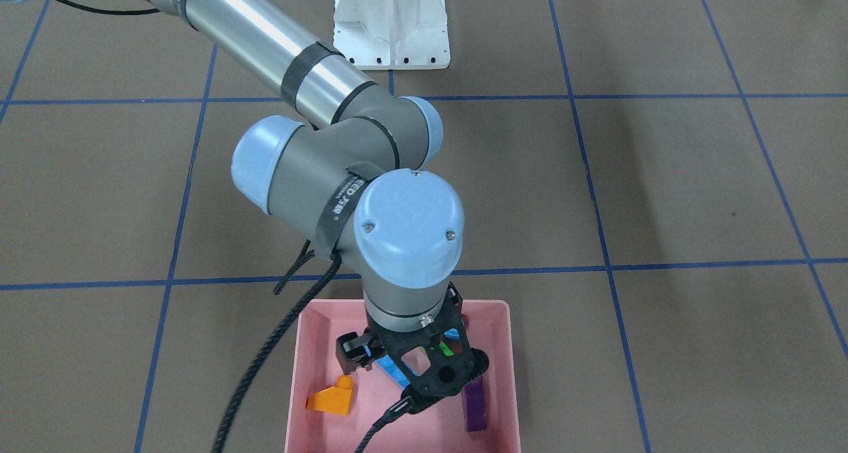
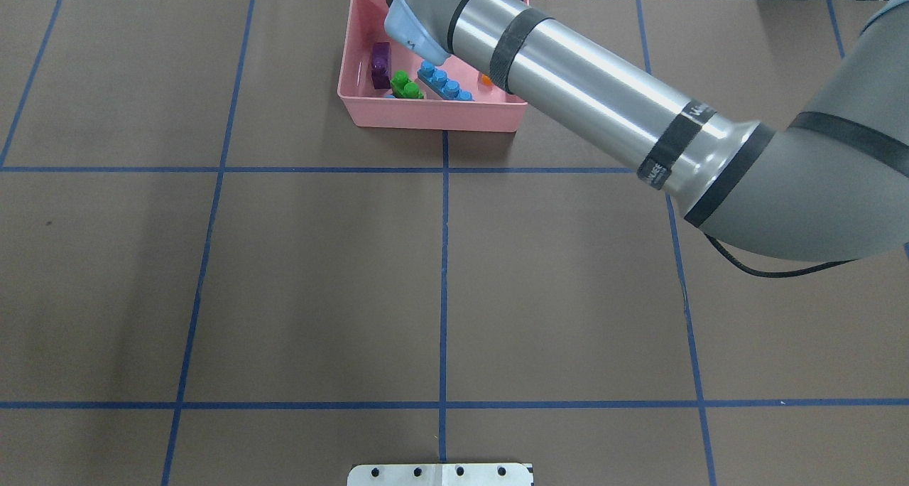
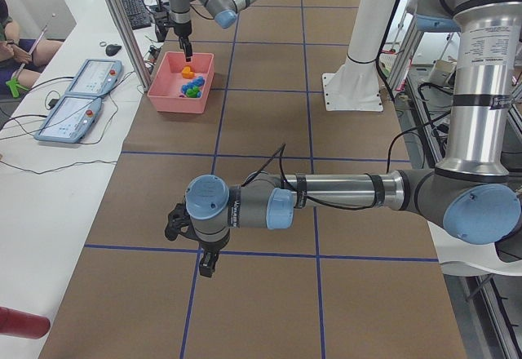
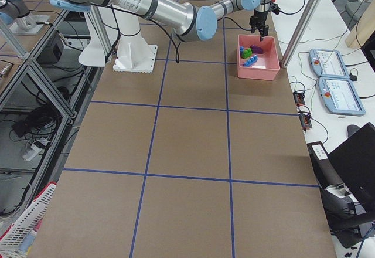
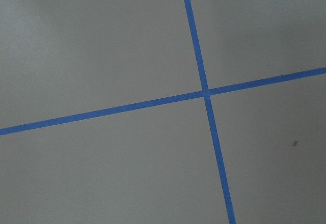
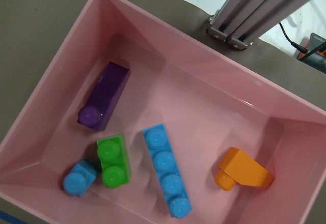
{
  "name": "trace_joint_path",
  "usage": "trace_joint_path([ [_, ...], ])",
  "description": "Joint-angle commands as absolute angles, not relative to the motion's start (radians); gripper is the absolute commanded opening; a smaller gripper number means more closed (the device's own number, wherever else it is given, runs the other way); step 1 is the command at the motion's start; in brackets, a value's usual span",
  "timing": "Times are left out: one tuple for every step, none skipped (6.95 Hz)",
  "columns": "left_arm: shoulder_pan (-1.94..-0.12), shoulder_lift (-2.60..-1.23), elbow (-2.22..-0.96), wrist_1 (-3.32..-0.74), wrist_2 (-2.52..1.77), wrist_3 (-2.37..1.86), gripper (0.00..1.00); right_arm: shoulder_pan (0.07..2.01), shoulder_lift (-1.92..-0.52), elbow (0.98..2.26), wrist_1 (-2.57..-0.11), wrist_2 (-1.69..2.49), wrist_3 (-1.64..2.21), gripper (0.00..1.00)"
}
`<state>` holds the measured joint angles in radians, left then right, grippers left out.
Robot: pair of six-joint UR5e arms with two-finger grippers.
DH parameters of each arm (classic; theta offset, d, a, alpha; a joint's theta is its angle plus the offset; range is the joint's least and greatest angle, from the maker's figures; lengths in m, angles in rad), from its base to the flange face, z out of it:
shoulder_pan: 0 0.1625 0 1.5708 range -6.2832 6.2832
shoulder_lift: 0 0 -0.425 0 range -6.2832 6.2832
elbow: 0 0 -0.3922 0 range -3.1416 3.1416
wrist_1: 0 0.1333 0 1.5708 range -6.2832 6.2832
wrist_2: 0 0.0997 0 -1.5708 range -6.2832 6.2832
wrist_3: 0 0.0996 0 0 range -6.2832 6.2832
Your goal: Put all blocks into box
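Right hand (image 1: 427,377) hangs over the middle of the pink tray (image 6: 56,76) with its tool pointing down. Its wrist camera looks straight into the tray without catching either finger, but the jaws are wide apart. All five bricks lie on the tray floor. The purple brick (image 6: 104,96) sits alone near one short wall. The green two-stud brick (image 6: 114,162) has the tiny blue single-stud brick (image 6: 79,178) tucked against it, touching or nearly so. The long blue four-stud brick (image 6: 165,170) lies just beside the green one, and the orange sloped brick (image 6: 242,169) rests well apart toward the other end, seemingly tipped on its side. None of them perches on the rim, and no brick shows on the tabletop (image 5: 102,46) outside, so I judge the collecting finished — what remains is probably a sideways swing that takes the hand away from the tray. The left hand (image 3: 204,263) hangs high over bare tabletop near a crossing of blue tape lines (image 5: 206,92), well away from the tray, probably parked there so the right arm can reach across unhindered. It shows only in the side view, so I cannot tell how its jaws stand.
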<state>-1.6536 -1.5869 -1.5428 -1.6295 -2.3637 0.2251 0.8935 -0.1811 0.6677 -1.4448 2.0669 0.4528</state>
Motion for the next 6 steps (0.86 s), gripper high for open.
trace_joint_path([
  [-1.654,-1.589,-1.558,-1.634,-2.359,0.218,1.0,0.963,-0.405,0.989,-1.578,2.178,0.449,1.0],
  [-1.652,-1.594,-1.56,-1.625,-2.364,0.194,1.0,0.995,-0.545,1.15,-1.597,2.184,0.449,1.0],
  [-1.654,-1.588,-1.584,-1.631,-2.367,0.11,1.0,1.014,-0.669,1.266,-1.595,2.19,0.448,1.0],
  [-1.652,-1.589,-1.606,-1.626,-2.364,0.074,1.0,1.032,-0.827,1.414,-1.591,2.191,0.439,1.0],
  [-1.648,-1.594,-1.606,-1.623,-2.364,0.069,1.0,1.07,-0.994,1.565,-1.592,2.191,0.381,1.0],
  [-1.647,-1.597,-1.603,-1.621,-2.367,0.069,1.0,1.122,-1.146,1.674,-1.597,2.192,0.28,1.0],
])
